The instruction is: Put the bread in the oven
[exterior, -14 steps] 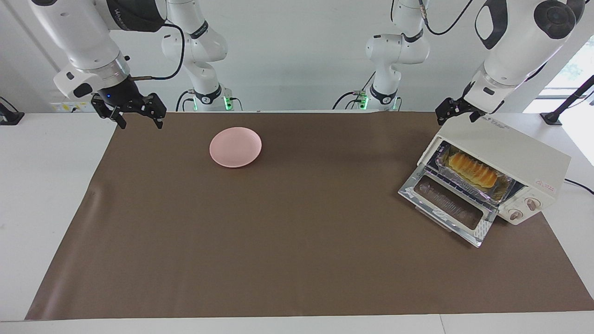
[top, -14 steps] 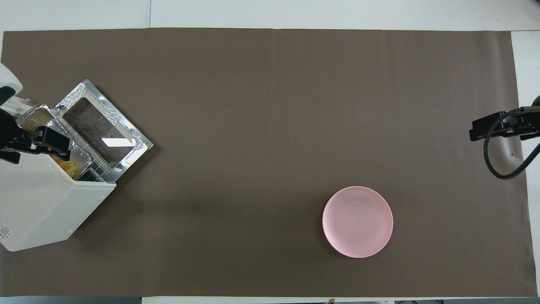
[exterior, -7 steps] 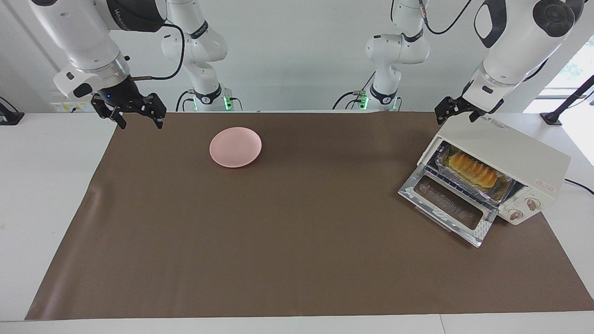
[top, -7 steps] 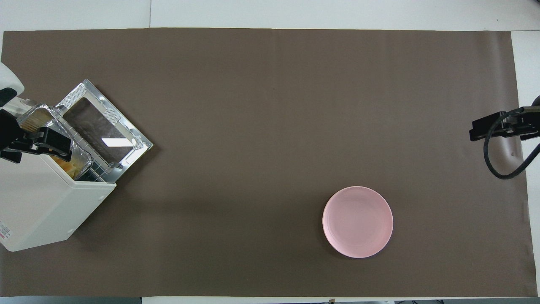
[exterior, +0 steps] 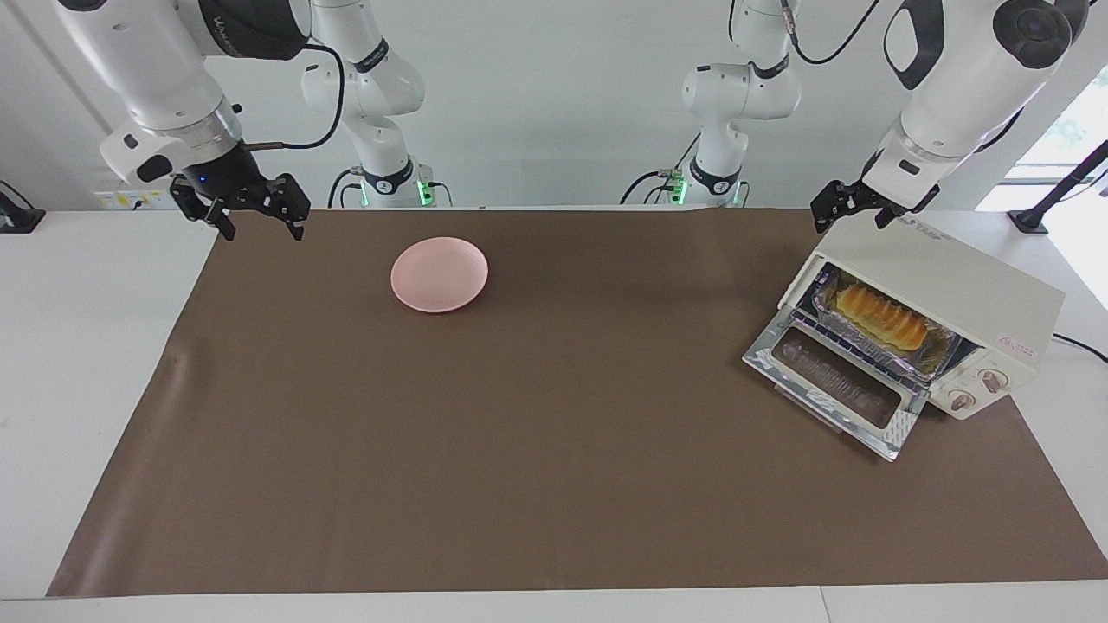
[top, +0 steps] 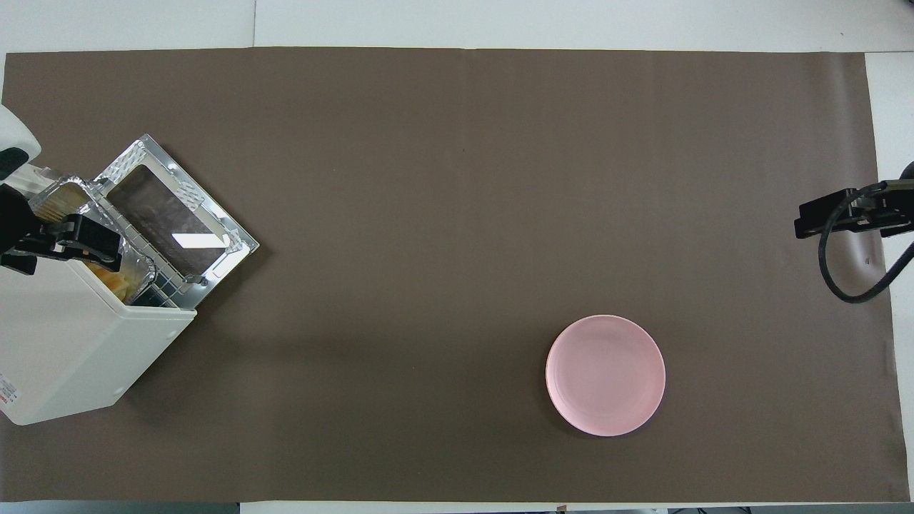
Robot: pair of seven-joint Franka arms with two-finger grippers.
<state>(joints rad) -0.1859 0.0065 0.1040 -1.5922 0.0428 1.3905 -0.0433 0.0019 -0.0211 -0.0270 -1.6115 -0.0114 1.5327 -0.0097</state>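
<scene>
Change since earlier: almost none; left gripper [exterior: 850,207] sits as high over the oven's mouth as 1 second ago, right gripper [exterior: 251,210] and all table things unchanged.
Left gripper: raised over the oven's open mouth, fingers spread, holding nothing.
Right gripper: waits over the middle of the brown mat's edge at the right arm's end, fingers apart, empty.
Bread [exterior: 879,316]: lies in a foil tray [exterior: 939,355] on the rack inside the oven, tray's front lip at the mouth.
Oven [exterior: 952,285]: stands askew at the left arm's end of the mat [exterior: 554,484], glass door [exterior: 835,382] dropped fully open onto the mat.
Plate [exterior: 440,273]: bare, pink, near the mat's edge closest to the robots, toward the right arm's end.
Step in hand: placing looks done; left arm is holding still above the oven.
Next move: probably shutting the door, which calls for getting under its free edge and swinging it up without nudging the tray.
</scene>
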